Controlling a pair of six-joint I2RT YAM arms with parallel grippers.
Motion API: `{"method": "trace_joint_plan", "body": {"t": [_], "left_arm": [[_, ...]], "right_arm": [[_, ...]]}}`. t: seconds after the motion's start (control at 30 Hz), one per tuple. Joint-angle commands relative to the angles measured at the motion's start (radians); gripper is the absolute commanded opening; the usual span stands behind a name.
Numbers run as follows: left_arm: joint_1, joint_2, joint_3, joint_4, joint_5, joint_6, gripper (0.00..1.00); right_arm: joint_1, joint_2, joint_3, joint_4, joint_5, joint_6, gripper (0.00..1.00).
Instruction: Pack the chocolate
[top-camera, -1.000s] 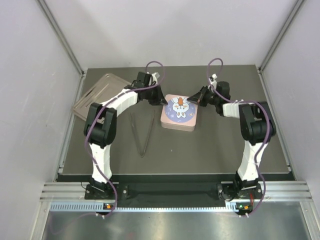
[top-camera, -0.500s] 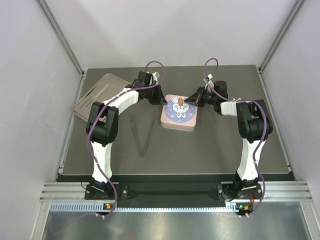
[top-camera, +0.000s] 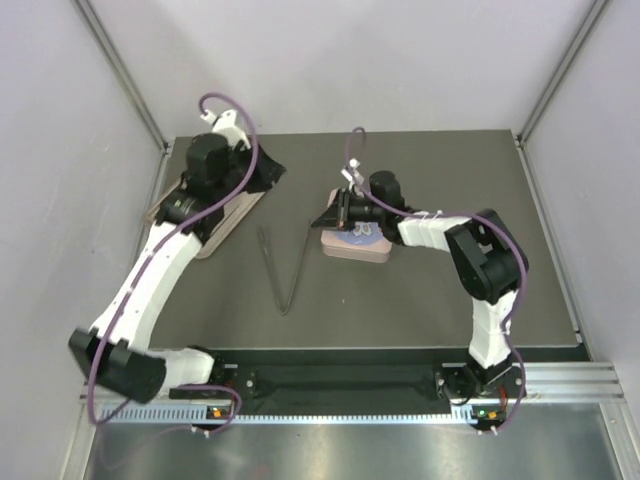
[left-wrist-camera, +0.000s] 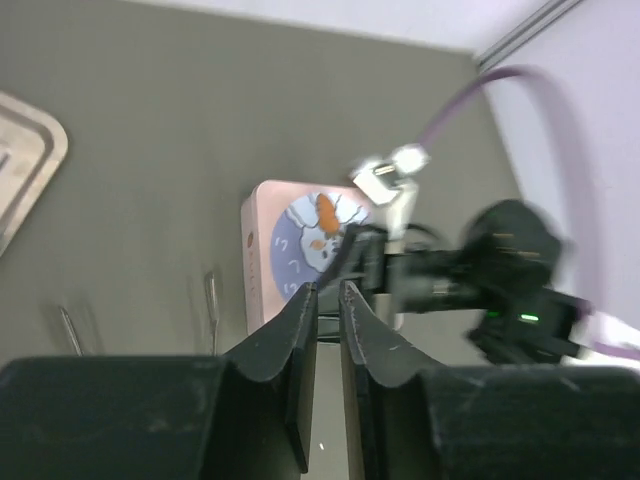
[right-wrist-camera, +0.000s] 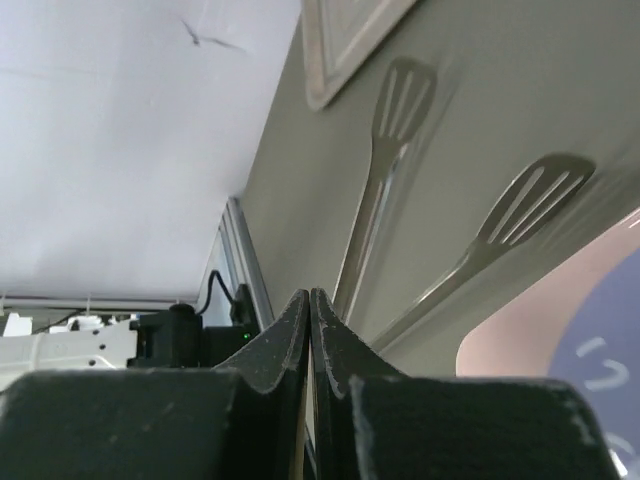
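The left arm has swung away from the pink tin (top-camera: 362, 243). A second ago its hand sat at the tin's far-left corner, opposite the right one. Now the left hand (top-camera: 272, 172) hangs above the clear tray (top-camera: 232, 208) near the far-left corner of the worktop (top-camera: 450, 290). Its wrist view looks back at the tin from well apart. Its fingers (left-wrist-camera: 300, 320) are all but together, with only a thin slit between them and nothing in it.

The right hand (top-camera: 332, 215) has moved left too. It has left the tin's far-right side, crossed the lid and now moves above the tin's left edge, with its arm lying over the bunny picture. In its own wrist view the fingers (right-wrist-camera: 290, 330) are pressed flat together with nothing held. The slotted ends of the tongs (right-wrist-camera: 405, 90) lie on the worktop just beyond them.

The tongs (top-camera: 285, 265) lie untouched, left of the tin and toward the near edge.

No chocolate shows in any view. The lid sits on the tin, so the pieces are probably shut inside it, though that cannot be confirmed. With one arm withdrawn and the other empty above the lid's rim, the packing looks close to finished. What may remain is pressing the lid home or nudging the tin.
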Motion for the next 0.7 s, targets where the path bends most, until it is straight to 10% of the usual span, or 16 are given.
{"method": "trace_joint_plan", "body": {"t": [0.0, 0.43, 0.67], "left_arm": [[0.000, -0.109, -0.108, 0.008, -0.066, 0.011, 0.20], [0.000, -0.295, -0.217, -0.099, 0.011, 0.100, 0.37], [0.000, -0.391, -0.220, -0.133, 0.129, 0.103, 0.66]], "right_arm": [[0.025, 0.082, 0.026, 0.052, 0.024, 0.023, 0.01], [0.022, -0.021, 0.060, -0.162, 0.024, -0.097, 0.06], [0.024, -0.467, -0.080, -0.478, 0.222, -0.301, 0.74]]}}
